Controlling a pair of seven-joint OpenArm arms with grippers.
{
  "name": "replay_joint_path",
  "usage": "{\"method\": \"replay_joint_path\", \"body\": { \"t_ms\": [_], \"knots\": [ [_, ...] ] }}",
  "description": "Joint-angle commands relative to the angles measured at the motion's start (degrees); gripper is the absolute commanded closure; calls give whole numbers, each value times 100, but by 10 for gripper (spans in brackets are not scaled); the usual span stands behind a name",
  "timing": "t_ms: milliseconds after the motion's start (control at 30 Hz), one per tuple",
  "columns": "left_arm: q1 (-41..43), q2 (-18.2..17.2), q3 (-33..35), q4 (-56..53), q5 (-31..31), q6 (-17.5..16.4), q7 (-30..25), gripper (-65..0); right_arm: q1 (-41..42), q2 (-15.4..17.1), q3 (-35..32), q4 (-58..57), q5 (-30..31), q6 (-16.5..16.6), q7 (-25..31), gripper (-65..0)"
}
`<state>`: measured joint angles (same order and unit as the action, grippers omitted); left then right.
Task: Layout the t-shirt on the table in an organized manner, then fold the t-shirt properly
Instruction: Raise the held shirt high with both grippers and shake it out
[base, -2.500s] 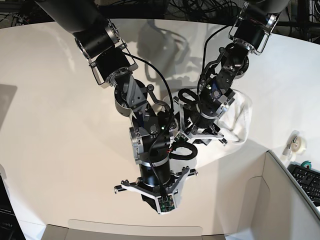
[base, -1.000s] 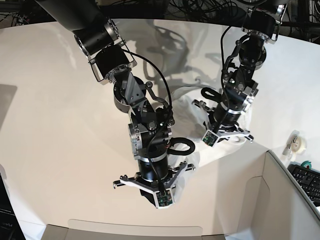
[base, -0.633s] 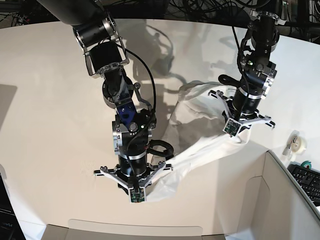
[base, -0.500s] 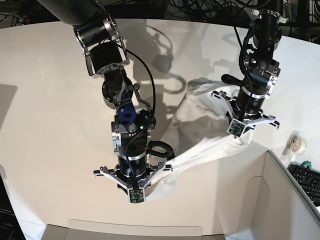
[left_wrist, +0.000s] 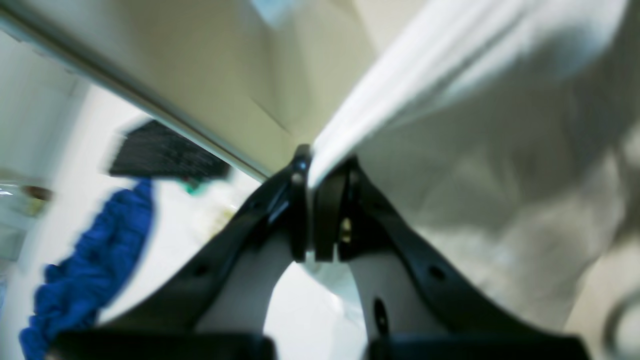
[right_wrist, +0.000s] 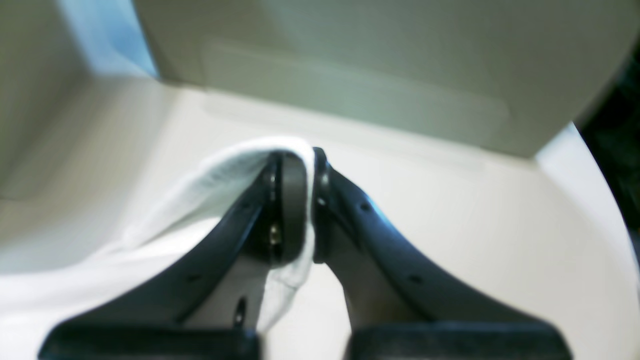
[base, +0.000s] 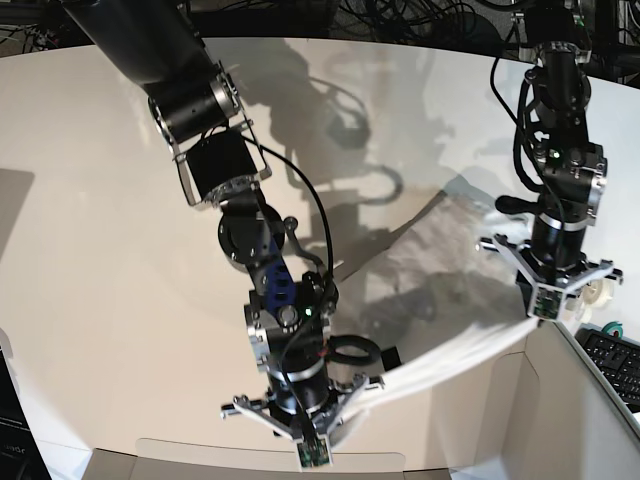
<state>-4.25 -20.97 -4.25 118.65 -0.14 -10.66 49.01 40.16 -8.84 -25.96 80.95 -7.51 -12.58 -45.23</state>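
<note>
Left gripper (left_wrist: 312, 200): clamped tight on a bunched edge of the shirt (left_wrist: 450, 75); from the wrist view the white cloth runs out from between the pressed-together jaws and away to the upper right.
Right gripper (right_wrist: 300, 200): also pinched closed on the shirt (right_wrist: 210, 180), a white fold wrapping over the tip of one finger and trailing off to the lower left.
Shirt: hangs in the air as a stretched white band (base: 455, 360) between the two grippers, slanting from the left one near the box corner down to the right one at the near edge; only plain white shows, blurred.
Table (base: 90, 200): big white top under both arms, with dark shadows of the arms and the cloth across its middle.
Left arm (base: 560, 160): stands on the base view's right, its gripper (base: 548, 302) raised near the box.
Right arm (base: 230, 200): reaches from the upper left down to the near edge, its gripper (base: 312, 440) just above the box rim.
Box (base: 560, 420): grey cardboard walls along the near and right edges.
Keyboard (base: 615, 360): black, behind the box on the right.
Blue cloth (left_wrist: 85, 260): blurred, on the table in the left wrist view.
</note>
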Motion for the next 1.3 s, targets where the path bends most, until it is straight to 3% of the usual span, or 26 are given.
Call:
{"method": "replay_joint_path", "body": {
  "t_ms": [0,267,500,700,867,933,1067,1133,1267],
  "knots": [
    [-195,-105,-274,87,265,191,-9,-3,472,-16,15,77,-124,-162,229,0],
    [-1267,-984,-1021,87,265,191,-9,-3,2248,-16,59,-169,1476,-162,238,0],
    [-2366,-1837,-1083,87,265,191,-9,-3,2986,-16,24,-161,1837,-162,906,0],
    [-3298,-2593,-1074,69,265,191,0,-4,3012,-16,15,-152,1845,-171,915,0],
    [-1935,-2549,-1144,87,265,191,272,-4,2300,-16,50,-187,1828,-171,941,0],
    [-1434,-2268,-1144,87,274,191,246,-4,2309,-16,50,-187,1819,-171,950,0],
    [-1452,-2145,-1144,87,274,191,132,-4,2757,-16,15,-187,1819,-171,958,0],
    [-1865,-2153,-1144,87,274,191,158,-4,2898,-16,50,-178,1828,-171,958,0],
    [-1988,-2294,-1329,87,274,191,167,-4,2617,-16,33,-143,1837,-171,923,0]
  ]
}}
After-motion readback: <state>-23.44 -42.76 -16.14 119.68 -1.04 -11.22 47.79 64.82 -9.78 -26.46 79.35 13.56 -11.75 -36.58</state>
